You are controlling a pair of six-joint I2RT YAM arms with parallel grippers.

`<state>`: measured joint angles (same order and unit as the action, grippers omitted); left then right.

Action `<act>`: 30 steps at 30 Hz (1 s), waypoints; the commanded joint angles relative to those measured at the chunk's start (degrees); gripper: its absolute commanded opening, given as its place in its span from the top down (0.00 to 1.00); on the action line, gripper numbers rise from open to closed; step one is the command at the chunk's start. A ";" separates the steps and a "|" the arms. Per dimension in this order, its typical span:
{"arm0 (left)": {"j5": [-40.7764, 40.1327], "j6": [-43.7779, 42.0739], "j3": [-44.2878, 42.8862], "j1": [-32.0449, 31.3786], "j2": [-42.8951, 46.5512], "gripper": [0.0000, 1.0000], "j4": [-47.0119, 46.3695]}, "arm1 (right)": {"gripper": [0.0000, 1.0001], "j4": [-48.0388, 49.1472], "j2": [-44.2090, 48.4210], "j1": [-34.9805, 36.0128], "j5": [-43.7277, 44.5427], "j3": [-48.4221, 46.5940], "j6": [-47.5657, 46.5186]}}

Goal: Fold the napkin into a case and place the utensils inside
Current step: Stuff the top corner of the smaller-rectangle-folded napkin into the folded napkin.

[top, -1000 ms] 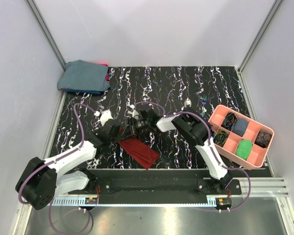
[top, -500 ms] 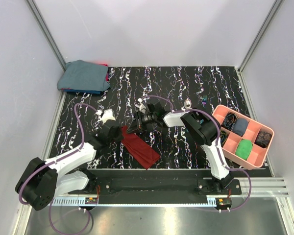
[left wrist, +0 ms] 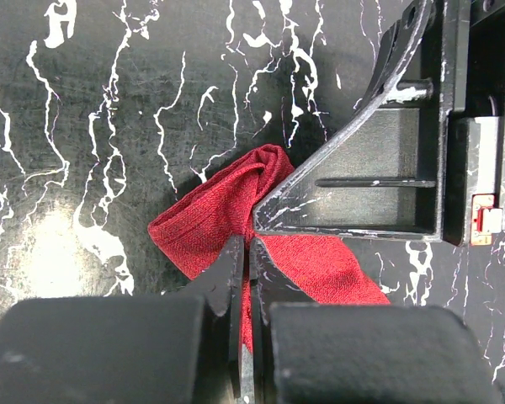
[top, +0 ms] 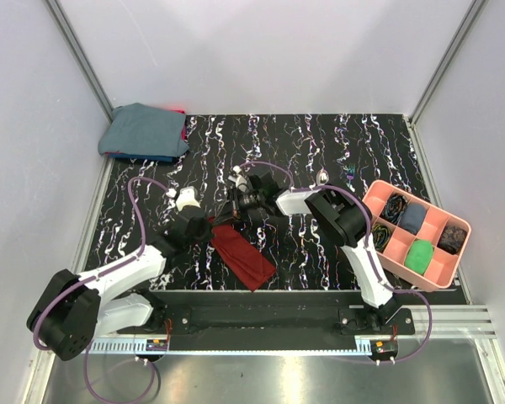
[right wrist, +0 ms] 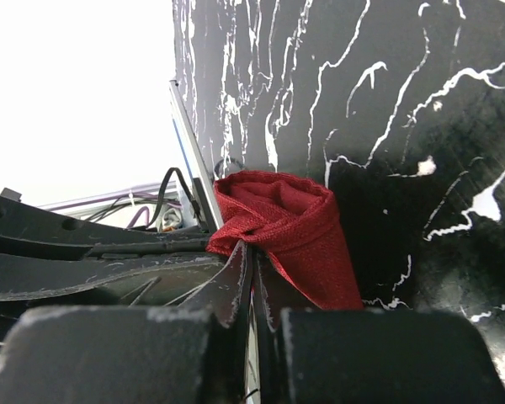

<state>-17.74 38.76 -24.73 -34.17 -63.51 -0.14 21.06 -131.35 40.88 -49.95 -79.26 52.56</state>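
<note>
The dark red napkin (top: 242, 255) lies folded into a narrow case near the front middle of the table. Its far end is lifted and bunched. My left gripper (top: 210, 229) is shut on that end from the left, with cloth pinched between its tips (left wrist: 248, 252). My right gripper (top: 236, 215) is shut on the same end from the right (right wrist: 254, 254). The napkin (right wrist: 299, 227) forms an open loop above the right tips, and it also shows in the left wrist view (left wrist: 210, 220). The spoon (top: 322, 177) and the teal-handled piece (top: 351, 177) lie at the back right, apart from both grippers.
A pink compartment tray (top: 379, 195) with cables and small items stands at the right edge. A blue-grey cloth bundle (top: 143, 130) lies at the back left corner. White walls close in the table on three sides.
The right gripper swung up off the napkin's end and came back down onto it. The left gripper shifted slightly right, and the napkin's far end is more bunched.
</note>
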 commanded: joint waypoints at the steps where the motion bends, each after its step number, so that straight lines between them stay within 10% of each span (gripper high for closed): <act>1: 0.16 -0.53 0.03 -0.02 0.66 1.00 -4.60 | 0.98 2.58 -0.05 0.34 0.82 -0.02 1.32; 17: 6.48 -6.32 4.25 0.07 -1.01 1.00 -17.08 | 0.99 11.56 -3.30 5.26 -2.17 1.22 8.98; 23: 1.83 -2.82 -1.72 -0.02 1.27 0.76 -0.49 | 0.99 11.46 -4.09 3.50 -1.73 2.27 8.09; 30: 0.07 0.78 -1.46 0.16 3.38 0.73 5.50 | 0.99 11.20 -2.77 3.41 -1.81 2.27 7.65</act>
<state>-16.47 36.88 -24.69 -33.95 -61.89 2.24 31.46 -135.79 43.48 -50.13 -77.10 61.60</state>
